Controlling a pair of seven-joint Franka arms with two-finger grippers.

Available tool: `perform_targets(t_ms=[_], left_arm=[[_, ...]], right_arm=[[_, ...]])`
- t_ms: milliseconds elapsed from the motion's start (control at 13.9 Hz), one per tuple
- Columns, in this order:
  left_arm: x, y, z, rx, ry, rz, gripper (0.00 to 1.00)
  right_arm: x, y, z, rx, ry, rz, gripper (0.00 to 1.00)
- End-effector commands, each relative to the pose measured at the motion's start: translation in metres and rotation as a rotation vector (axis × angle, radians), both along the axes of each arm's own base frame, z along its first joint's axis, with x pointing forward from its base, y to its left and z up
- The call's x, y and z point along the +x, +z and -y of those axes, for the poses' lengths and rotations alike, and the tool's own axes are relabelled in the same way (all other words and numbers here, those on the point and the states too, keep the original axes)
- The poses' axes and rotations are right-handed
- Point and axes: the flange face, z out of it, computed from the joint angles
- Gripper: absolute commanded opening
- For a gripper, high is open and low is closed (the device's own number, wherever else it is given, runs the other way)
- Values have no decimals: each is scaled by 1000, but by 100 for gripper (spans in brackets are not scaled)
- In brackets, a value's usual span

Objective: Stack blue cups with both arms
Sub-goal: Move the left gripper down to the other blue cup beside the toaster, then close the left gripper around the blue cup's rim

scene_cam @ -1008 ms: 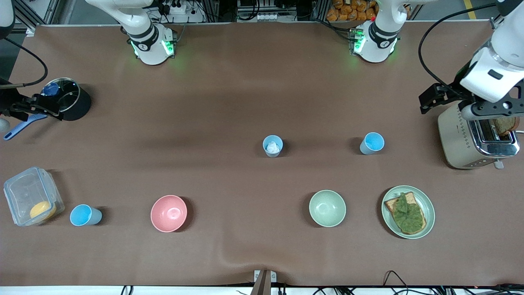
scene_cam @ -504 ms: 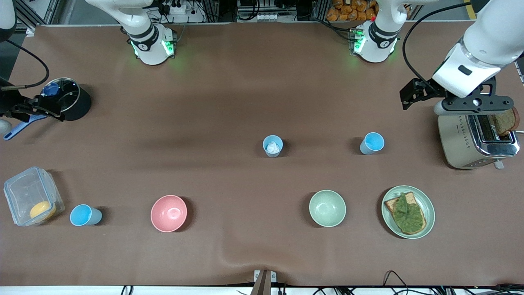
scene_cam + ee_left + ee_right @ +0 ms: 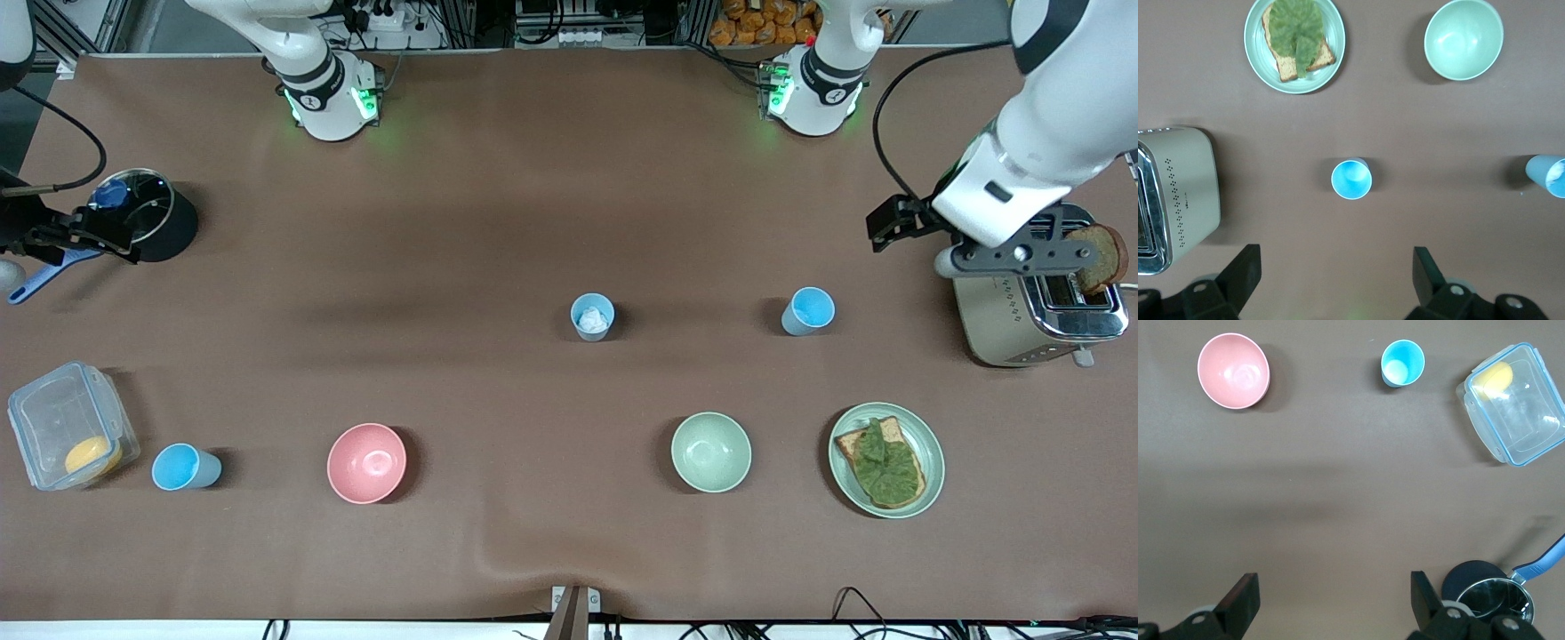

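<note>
A pale blue cup (image 3: 592, 316) with a white bit inside stands mid-table. A sky-blue cup (image 3: 808, 311) stands beside it toward the left arm's end. A second sky-blue cup (image 3: 184, 468) stands near the front camera at the right arm's end. My left gripper (image 3: 1022, 256) hangs open and empty high over the toaster's edge. In its wrist view (image 3: 1336, 273) the sky-blue cup (image 3: 1351, 179) and the pale cup (image 3: 1548, 175) show. My right gripper (image 3: 36, 233) waits open over the table beside the black pot. Its wrist view (image 3: 1333, 597) shows the other sky-blue cup (image 3: 1403, 362).
A toaster (image 3: 1031, 307) with a bread slice stands at the left arm's end. A plate with toast and lettuce (image 3: 925, 427), a pale green bowl (image 3: 710, 452) and a pink bowl (image 3: 366, 462) sit nearer the camera. A clear container (image 3: 67, 422) and black pot (image 3: 156, 218) are at the right arm's end.
My left arm has shifted a little over the toaster toward the middle of the table and come down slightly. The right arm and the cups have not moved.
</note>
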Motion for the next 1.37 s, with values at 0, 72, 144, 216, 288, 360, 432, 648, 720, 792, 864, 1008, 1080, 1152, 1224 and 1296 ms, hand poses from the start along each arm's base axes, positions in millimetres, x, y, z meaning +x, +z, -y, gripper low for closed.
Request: perform_targets(t_ms=[0,72,144,216,288,360,432,648,720,792,864,1008,1080,1152,1224,1296], left_arm=[[-15,-10,23,91,-64,-4,100],[-17,-17,30,103,-85,-14,100],[-12,-20,24,74,-90,-2,100],[-7,-28,17,50,-107,-3,100],[-7,-48,16,52,-131,-34,100],[-9,-57,16,55,-131,-38,100],[-7,-66,15,37,-123,-33,100],[-6,-108,8,-46,-90,6,100],[-7,-122,7,-64,-82,23,100],[-9,-135,6,-82,-72,33,100],[-8,-149,1,-89,-61,48,100],[-15,-185,0,-98,-58,89,100],[-20,-203,0,-102,-61,105,100],[-23,-220,0,-108,-60,108,100],[-28,-236,1,-132,-41,119,100],[-34,-251,3,-156,-21,129,100]], right_arm=[[4,4,-2,0,-3,5,100],[4,4,-2,0,-3,5,100],[4,3,-2,0,-1,4,100],[4,2,-2,-1,2,0,100],[4,0,-3,-3,3,-3,100],[5,-3,-3,-4,3,-7,100],[6,-3,-5,-4,6,-9,100],[6,-3,-8,-4,11,-9,100],[6,-3,-9,-4,13,-9,100],[7,-4,-10,-4,13,-11,100],[7,-5,-13,-4,19,-12,100],[8,-6,-15,-3,22,-14,100],[8,-6,-15,-3,22,-14,100],[9,-6,-15,-3,22,-14,100],[8,-7,-16,-3,23,-15,100],[9,-7,-20,-3,29,-15,100]])
